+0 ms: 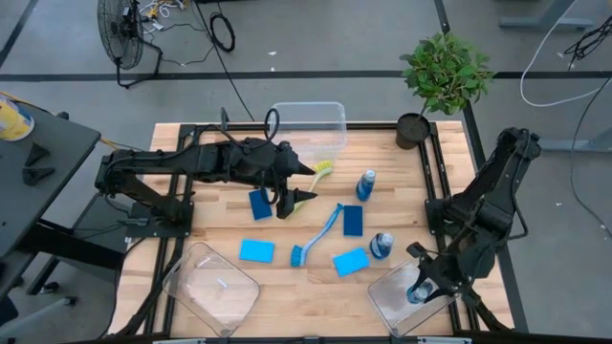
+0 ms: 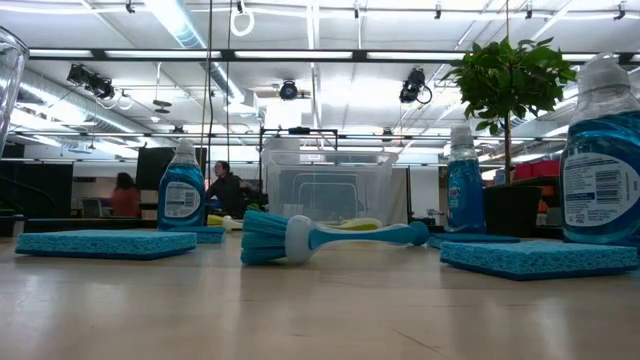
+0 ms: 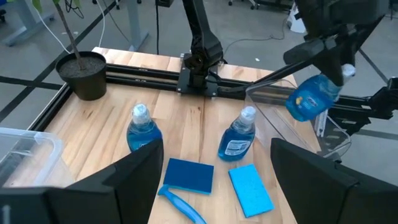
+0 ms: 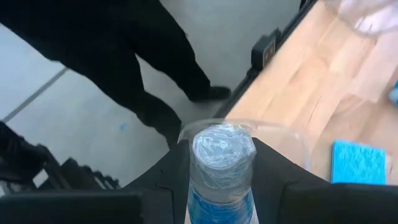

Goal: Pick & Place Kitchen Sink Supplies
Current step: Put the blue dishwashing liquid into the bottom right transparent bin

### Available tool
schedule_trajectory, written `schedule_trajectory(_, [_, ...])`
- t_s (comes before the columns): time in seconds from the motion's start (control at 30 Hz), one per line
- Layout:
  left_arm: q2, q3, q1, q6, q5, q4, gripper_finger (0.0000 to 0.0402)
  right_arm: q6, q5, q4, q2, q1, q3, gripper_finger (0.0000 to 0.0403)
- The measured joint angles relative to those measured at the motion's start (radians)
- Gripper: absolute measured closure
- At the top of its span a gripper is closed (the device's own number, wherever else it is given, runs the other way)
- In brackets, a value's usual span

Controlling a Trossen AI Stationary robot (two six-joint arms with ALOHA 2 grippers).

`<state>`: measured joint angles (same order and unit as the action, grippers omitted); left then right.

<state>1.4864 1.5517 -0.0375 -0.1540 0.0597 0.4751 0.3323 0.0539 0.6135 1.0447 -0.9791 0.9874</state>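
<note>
A robotics lab or open workshop hall: a wooden worktop (image 1: pixel 287 287) on a black metal frame, grey concrete floor with loose cables (image 1: pixel 222 31), a standing fan (image 1: pixel 121 29), ceiling-mounted strip lights (image 2: pixel 180 20), and people at desks (image 2: pixel 225 188) beyond.

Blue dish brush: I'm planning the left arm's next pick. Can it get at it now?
Probably yes. The left gripper hangs open well higher than the blue dish brush, which lies uncovered on the table; nearby sponges don't cover its handle.

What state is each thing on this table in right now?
left gripper: open, empty, above the table.
right gripper: shut on a soap bottle, over a clear bin.
Blue brush: lying flat.
Two soap bottles: upright.
Far bin: upright.
</note>
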Motion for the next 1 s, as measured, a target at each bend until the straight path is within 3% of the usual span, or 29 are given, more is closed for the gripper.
schedule_trajectory(0.57, [0.000,0.000,-0.006,0.000,0.000,0.000,0.0104,0.147,0.124,0.186,-0.006,-0.124,0.000,0.0280])
schedule_trajectory(1.0, [0.000,0.000,-0.006,0.000,0.000,0.001,0.0104,0.157,0.155,0.245,-0.113,-0.174,-0.020,0.0280])
